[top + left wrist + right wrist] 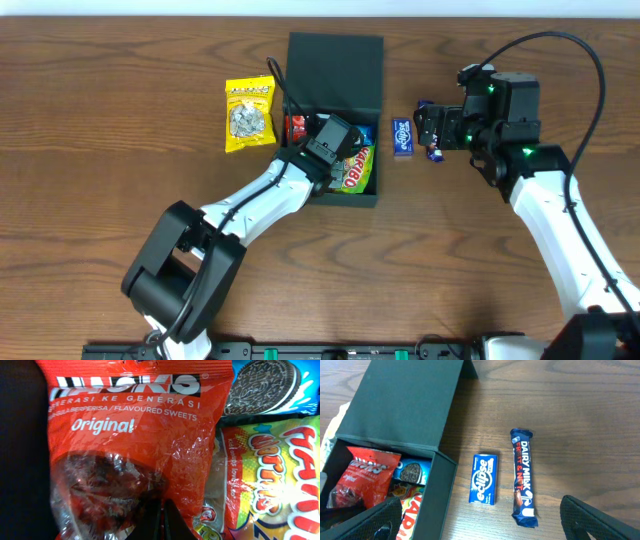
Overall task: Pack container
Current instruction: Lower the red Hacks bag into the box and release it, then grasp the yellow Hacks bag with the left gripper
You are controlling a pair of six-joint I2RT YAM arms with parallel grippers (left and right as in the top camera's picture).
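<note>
In the container [335,65] (lid flat, far side) the left gripper [161,519] pinches the red sweets packet [135,445]; the right gripper [480,512] hangs spread above the chocolate bar [522,477].

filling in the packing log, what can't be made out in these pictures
Left hand: overhead, its wrist covers it; left wrist view's bottom edge cuts off the fingers, so a grip on the red Hacks packet is unclear.
Container floor: hidden under its contents in every view.
Yellow packet label: too small overhead.
Dairy Milk bar: overhead, mostly behind the right hand.
</note>
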